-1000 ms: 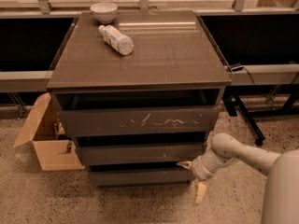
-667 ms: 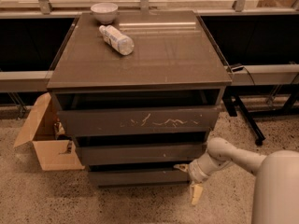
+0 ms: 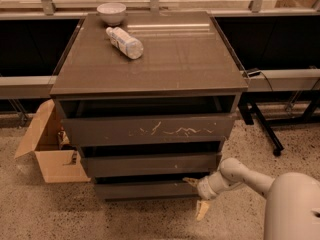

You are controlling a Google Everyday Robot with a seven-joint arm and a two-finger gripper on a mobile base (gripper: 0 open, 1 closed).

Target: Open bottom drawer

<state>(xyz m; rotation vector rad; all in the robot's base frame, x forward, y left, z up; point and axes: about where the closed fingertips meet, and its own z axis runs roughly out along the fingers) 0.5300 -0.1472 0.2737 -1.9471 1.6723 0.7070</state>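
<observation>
The bottom drawer point(image 3: 145, 189) is the lowest, plain dark front of the grey-brown cabinet point(image 3: 175, 64), just above the floor. It sits under the plain middle drawer point(image 3: 150, 164) and the white-scratched top drawer point(image 3: 150, 130). All three fronts stand slightly out from the frame. My gripper point(image 3: 196, 196) is at the bottom drawer's right end. It is open, with one fingertip point(image 3: 190, 181) at the front's top edge and the other point(image 3: 201, 210) down near the floor. My white arm point(image 3: 250, 179) reaches in from the lower right.
A plastic bottle point(image 3: 125, 42) lies on the cabinet top, with a white bowl point(image 3: 111, 12) behind it. An open cardboard box point(image 3: 50, 156) stands on the floor left of the cabinet. Black frame legs point(image 3: 265, 131) and a cable are on the right. The floor is speckled.
My gripper has moved a little left, closer in on the right end of the bottom drawer. The drawers have not visibly moved.
</observation>
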